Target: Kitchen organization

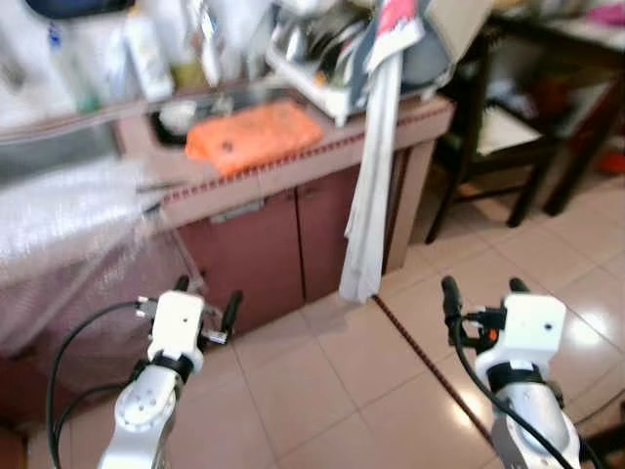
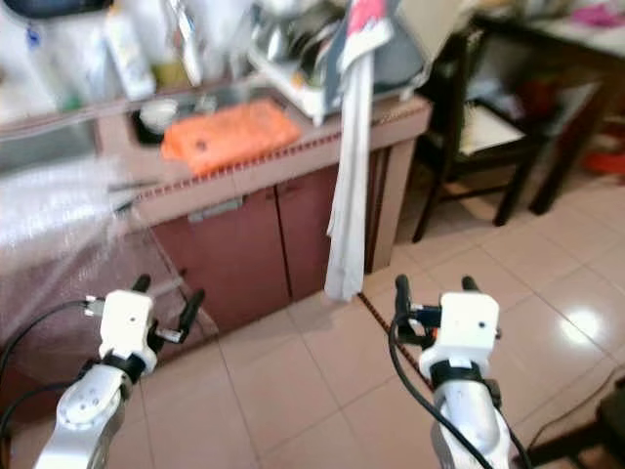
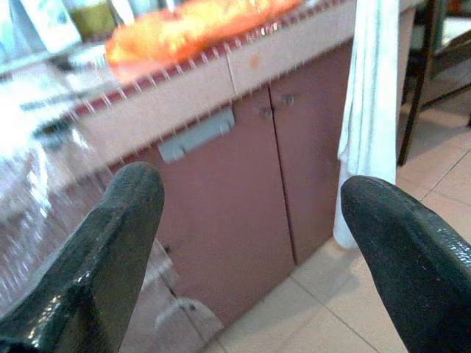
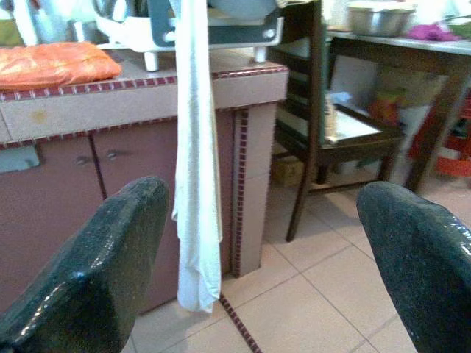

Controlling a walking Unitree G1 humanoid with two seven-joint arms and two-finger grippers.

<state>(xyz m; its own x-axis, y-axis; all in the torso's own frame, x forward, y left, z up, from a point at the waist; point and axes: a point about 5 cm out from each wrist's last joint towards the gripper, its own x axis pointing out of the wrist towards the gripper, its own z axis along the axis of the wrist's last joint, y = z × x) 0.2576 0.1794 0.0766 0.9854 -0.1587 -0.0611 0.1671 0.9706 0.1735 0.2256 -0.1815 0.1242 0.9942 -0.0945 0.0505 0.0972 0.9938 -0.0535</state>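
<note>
One long white cloth (image 1: 369, 186), tiled counter (image 1: 322, 147)

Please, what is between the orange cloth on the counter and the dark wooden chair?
Between the orange cloth and the dark chair stand a white dish rack on the counter's end and a long white towel hanging down to the floor, clearest in the left eye view.

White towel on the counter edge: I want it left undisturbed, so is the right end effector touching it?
Apart. In the left eye view, bare floor tiles lie between the right end effector and the hanging white towel.
</note>
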